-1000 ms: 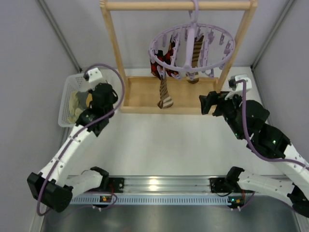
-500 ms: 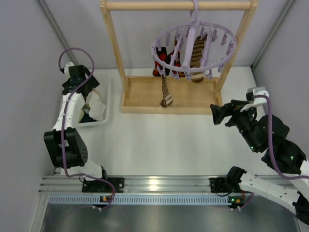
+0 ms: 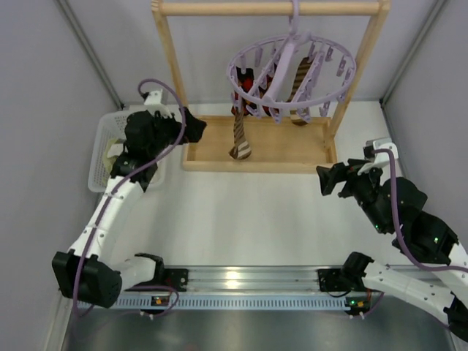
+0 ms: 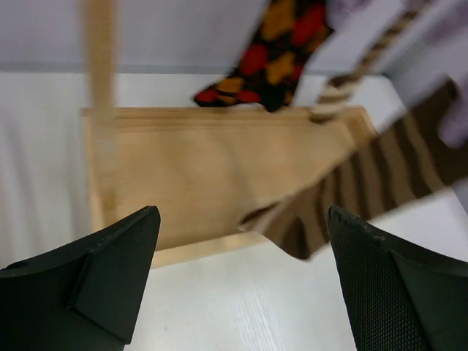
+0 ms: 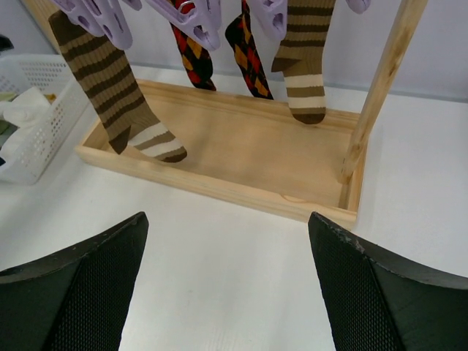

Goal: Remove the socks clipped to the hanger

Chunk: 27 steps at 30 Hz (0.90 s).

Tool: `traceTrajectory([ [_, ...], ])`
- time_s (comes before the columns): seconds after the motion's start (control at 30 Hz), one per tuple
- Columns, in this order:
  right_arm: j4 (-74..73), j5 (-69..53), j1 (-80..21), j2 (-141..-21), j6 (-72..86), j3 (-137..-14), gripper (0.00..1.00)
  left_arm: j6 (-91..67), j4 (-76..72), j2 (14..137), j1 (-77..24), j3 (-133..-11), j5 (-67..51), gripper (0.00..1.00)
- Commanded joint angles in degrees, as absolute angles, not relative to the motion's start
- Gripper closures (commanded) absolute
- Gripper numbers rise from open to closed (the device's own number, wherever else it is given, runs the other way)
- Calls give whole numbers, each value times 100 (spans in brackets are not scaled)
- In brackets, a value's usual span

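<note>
We saw our left gripper gaping empty at ten o'clock on the surface, and the right gripper likewise spread at three. Beyond, at twelve, brown striped socks and argyle socks hung clipped to the lavender hanger on the wooden rack.

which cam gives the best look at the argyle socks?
Right wrist: both argyle socks hang sharp and mostly unobstructed under the hanger. Left wrist catches only a blurred toe end at its top edge. Top external shows just red-black scraps behind the hanger's ring.
</note>
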<state>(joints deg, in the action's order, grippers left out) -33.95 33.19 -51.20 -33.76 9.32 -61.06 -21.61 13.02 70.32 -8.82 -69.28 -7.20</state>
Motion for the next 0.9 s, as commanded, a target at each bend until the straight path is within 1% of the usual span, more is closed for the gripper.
traceTrajectory([
  [0.0, -3401, 3279, -5080, -3314, 1063, -6082, 13, -1469, -756, 6602, -1317, -5908, -2170, 1],
  [0.1, -3419, 3077, -5080, -3243, 1020, -6073, 13, -1301, -1667, 6381, -1564, -5163, -2443, 1],
  [0.13, -3393, 3024, -5080, -3200, 1020, -6073, 13, -1231, -2201, 6363, -1599, -5011, -2487, 1],
  [0.2, -3323, 2857, -5080, -3147, 976, -6065, 13, -1195, -2774, 6372, -1661, -4521, -2689, 1],
  [0.23, -3296, 2796, -5080, -3120, 967, -6056, 13, -1221, -3378, 6407, -1670, -4361, -2707, 1],
  [0.33, -3200, 2619, -5080, -3111, 958, -6021, 13, -1335, -4146, 6626, -1687, -3904, -2760, 1],
  [0.37, -3173, 2558, -5089, -3129, 949, -6003, 13, -1345, -4470, 6792, -1714, -3859, -2777, 1],
  [0.47, -3094, 2348, -5080, -3208, 940, -5985, 13, -1345, -4832, 7066, -1819, -3806, -2751, 1],
  [0.63, -2945, 2057, -5080, -3427, 905, -5915, 13, -1467, -5097, 7882, -1907, -4025, -2725, 1],
  [0.8, -2795, 1811, -5080, -3647, 905, -5898, 13, -1486, -5221, 8629, -2039, -4516, -2769, 1],
  [0.87, -2716, 1732, -5080, -3717, 905, -5871, 13, -1476, -5221, 9016, -2109, -4666, -2690, 5],
])
